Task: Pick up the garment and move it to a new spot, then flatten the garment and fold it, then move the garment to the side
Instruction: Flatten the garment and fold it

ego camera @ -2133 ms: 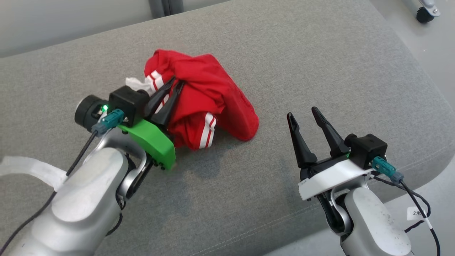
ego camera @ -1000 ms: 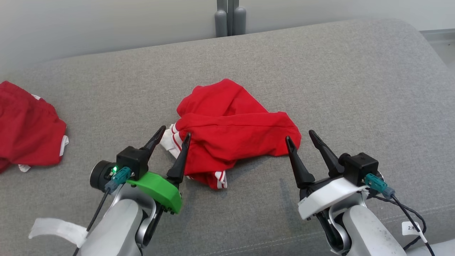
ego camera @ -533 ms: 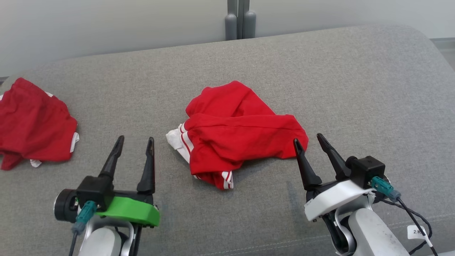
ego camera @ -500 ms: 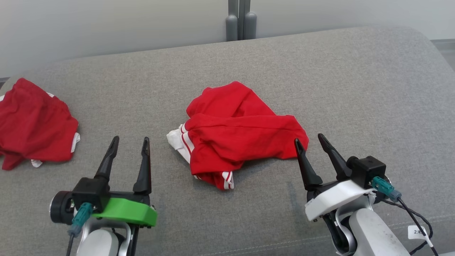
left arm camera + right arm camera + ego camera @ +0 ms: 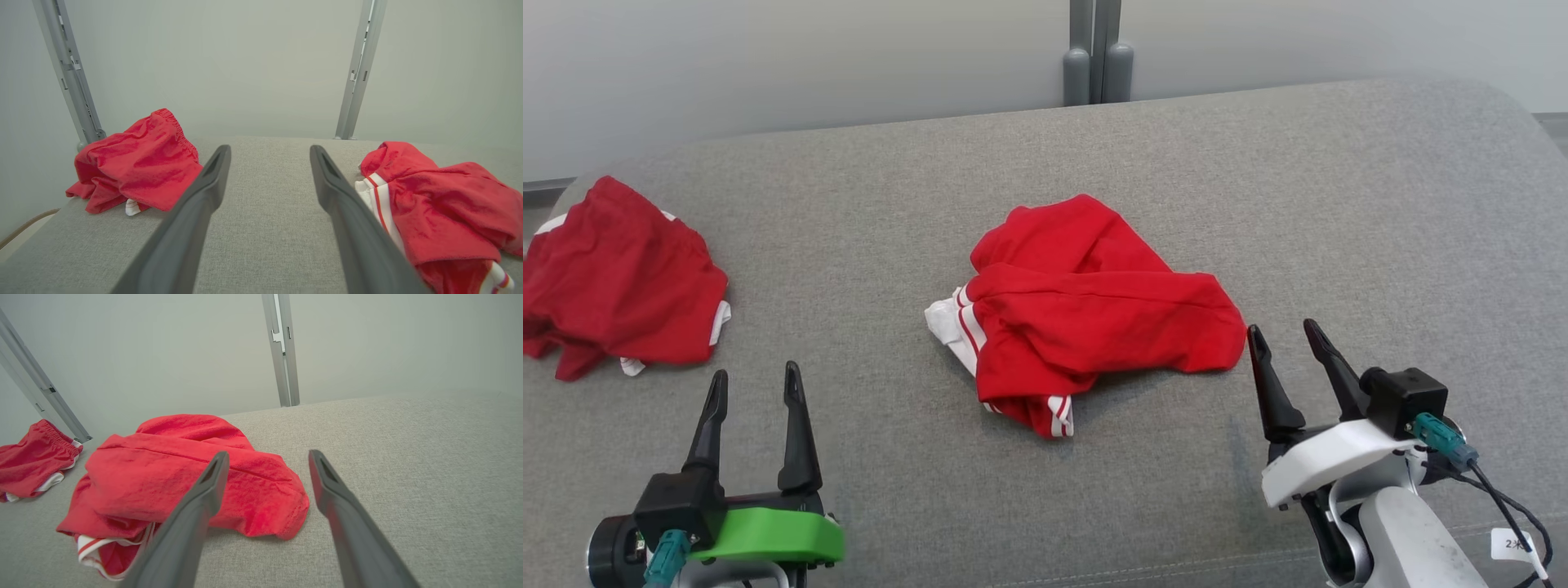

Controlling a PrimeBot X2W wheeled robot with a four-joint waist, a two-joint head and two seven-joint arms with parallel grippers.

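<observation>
You are looking down at a grey sofa cushion [image 5: 1339, 204]. The garment [image 5: 1086, 318], red with white stripes at its hems, is lying crumpled near the middle of the cushion.

Your left gripper [image 5: 755, 372] is showing at the lower left, its two dark fingers standing spread apart and gripping nothing. The garment is lying well off to its right, with bare cushion between them.

Your right gripper [image 5: 1281, 328] is showing at the lower right, its fingers likewise spread and empty. Its left fingertip is pointing just beside the garment's right edge; you cannot tell whether it is touching. In the right wrist view the garment is lying ahead and to the left, partly behind the left finger.

A second garment [image 5: 621, 278], also red, is lying in a heap at the cushion's far left, well apart from the first. A grey post [image 5: 1098, 57] is standing against the pale wall behind.
</observation>
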